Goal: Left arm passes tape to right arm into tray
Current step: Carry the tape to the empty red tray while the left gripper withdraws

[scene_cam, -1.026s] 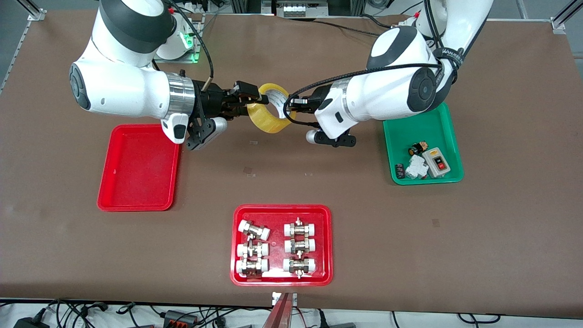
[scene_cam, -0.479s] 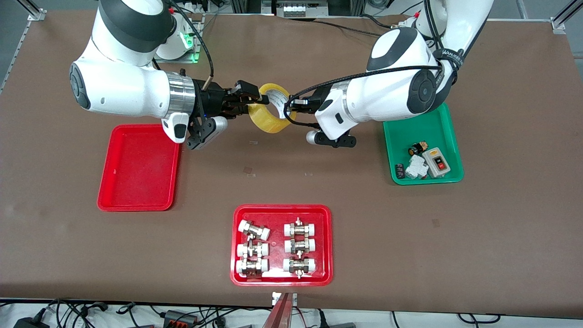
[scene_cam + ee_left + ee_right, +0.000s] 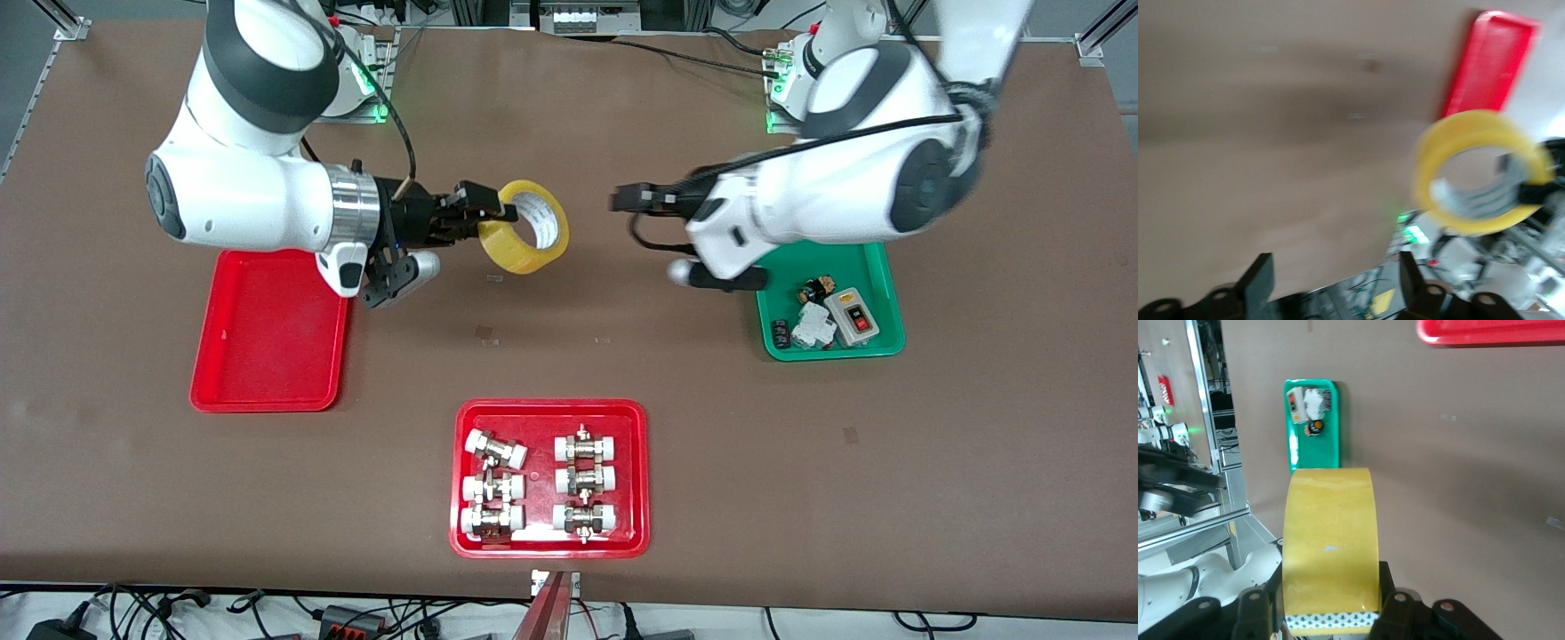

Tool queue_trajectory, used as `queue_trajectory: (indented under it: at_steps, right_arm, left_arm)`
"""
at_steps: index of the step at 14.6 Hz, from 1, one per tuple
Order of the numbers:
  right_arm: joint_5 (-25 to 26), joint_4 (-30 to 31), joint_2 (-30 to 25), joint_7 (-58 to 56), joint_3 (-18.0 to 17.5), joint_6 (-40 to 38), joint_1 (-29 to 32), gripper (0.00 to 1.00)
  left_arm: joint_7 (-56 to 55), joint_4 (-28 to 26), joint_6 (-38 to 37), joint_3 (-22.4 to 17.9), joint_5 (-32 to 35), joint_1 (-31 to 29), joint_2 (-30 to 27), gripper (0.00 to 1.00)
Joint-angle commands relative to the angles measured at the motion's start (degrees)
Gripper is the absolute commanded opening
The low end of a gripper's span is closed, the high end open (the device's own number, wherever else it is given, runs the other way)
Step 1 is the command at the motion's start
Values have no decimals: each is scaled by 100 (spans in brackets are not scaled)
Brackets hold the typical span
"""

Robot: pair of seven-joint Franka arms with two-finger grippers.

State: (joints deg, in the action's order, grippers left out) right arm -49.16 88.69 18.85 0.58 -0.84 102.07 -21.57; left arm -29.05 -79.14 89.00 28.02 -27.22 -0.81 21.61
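Note:
The tape (image 3: pixel 526 228), a yellowish roll with a white core, hangs in the air over the bare table, held on edge. My right gripper (image 3: pixel 499 214) is shut on its band; in the right wrist view the tape (image 3: pixel 1330 540) fills the gap between the right gripper's (image 3: pixel 1331 603) fingers. My left gripper (image 3: pixel 622 197) is open and empty, away from the tape, over the table near the green tray. In the left wrist view the left gripper (image 3: pixel 1335 280) holds nothing and the tape (image 3: pixel 1478 175) shows farther off. The plain red tray (image 3: pixel 267 338) lies empty under the right arm's wrist.
A green tray (image 3: pixel 867 267) of small electrical parts sits toward the left arm's end; it also shows in the right wrist view (image 3: pixel 1313 423). A red tray (image 3: pixel 551 413) of metal-and-white pipe fittings lies nearest the front camera. Brown table between the trays.
My left gripper has let go of the tape and drawn back toward the left arm's end. The right gripper has closed on the tape and has shifted slightly with it.

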Motion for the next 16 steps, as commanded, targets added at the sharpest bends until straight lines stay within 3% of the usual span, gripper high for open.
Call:
queue_trajectory:
  at_steps: [1,4,6,9,13,15,16]
  right_arm:
    - [-6,61,258,-67,-22,-82,722,24]
    - [2,79,732,-242,-22,-204,1915,24]
    - [29,70,1049,-523,-22,-432,2646,24]
    - [151,61,1673,-1408,-22,-547,3508,24]
    - [283,70,2122,-2421,-22,-819,4037,25]
    - [467,114,2201,-2493,-22,-872,4143,29]
    - [538,149,2202,-2493,-22,-1047,4213,29]
  left_arm:
    - [748,-40,-559,55,619,-673,-200,100]
    - [1892,-84,-867,-7,1321,-1174,-218,100]
    - [2026,-84,-911,46,2164,-1193,-305,100]
    - [2429,-102,-999,-15,2712,-1315,-499,100]
    - [3940,-93,-1034,-50,2915,-1791,-788,100]
    - [3899,-180,-1034,-391,2907,-1573,-1200,100]
    - [3837,-285,-1008,-785,2907,-1145,-1429,100]
